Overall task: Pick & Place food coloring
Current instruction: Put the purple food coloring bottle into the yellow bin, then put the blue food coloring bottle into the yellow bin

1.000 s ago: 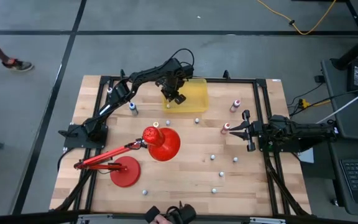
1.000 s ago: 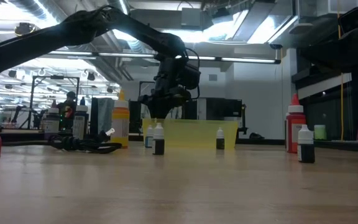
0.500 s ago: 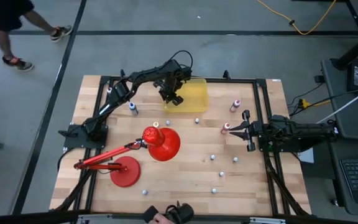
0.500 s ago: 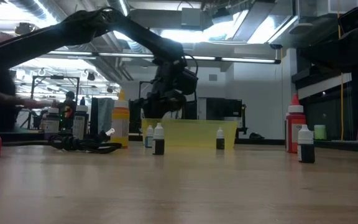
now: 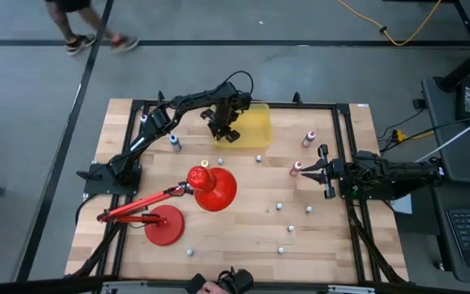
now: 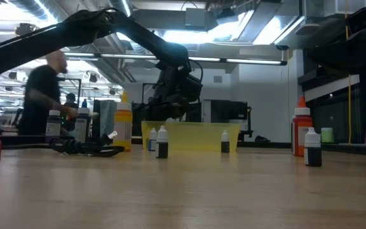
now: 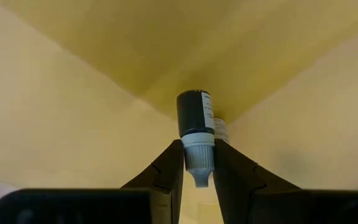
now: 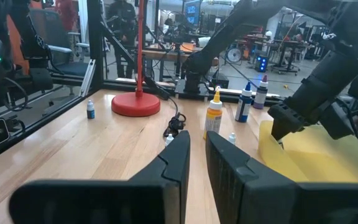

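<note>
Red desk lamp (image 5: 194,194) at left; left gripper (image 5: 226,131) over yellow bin (image 5: 255,126), clamped on a dark food-coloring bottle (image 7: 195,118) by its pale cap, bin floor behind partly hidden; loose bottles (image 5: 279,207) scattered mid-table; right gripper (image 5: 325,172) slightly open, holding nothing, at right.

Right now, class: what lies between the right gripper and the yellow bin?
In the high view, one small bottle stands just ahead of the slightly open right gripper, another farther back, and a third nearer the yellow bin; otherwise bare wood.
</note>
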Available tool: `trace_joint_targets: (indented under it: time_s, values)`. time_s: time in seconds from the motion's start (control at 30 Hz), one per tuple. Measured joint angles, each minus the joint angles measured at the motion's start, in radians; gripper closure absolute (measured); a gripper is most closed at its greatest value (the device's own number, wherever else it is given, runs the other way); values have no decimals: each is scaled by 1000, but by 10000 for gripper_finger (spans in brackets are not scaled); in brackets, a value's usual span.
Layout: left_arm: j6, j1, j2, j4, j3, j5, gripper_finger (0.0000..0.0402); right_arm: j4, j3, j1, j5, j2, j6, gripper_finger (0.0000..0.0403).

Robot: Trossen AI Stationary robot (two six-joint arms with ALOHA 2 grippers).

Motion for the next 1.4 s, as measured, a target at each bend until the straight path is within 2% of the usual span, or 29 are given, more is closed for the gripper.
trace_joint_targets:
  time_s: [0.27,0.67,1.13,1.23,1.4]
  values:
    - [18,2,0,0,0,57,323,0,0,0,0,0,0,347]
    - [21,4,0,0,6,58,297,0,0,0,0,0,0,347]
    - [-2,23,-8,3,130,52,253,0,0,0,0,0,0,347]
    - [-19,22,-41,1,136,11,234,0,0,0,0,0,0,347]
    - [-81,12,-109,0,137,-118,205,0,0,0,0,0,0,347]
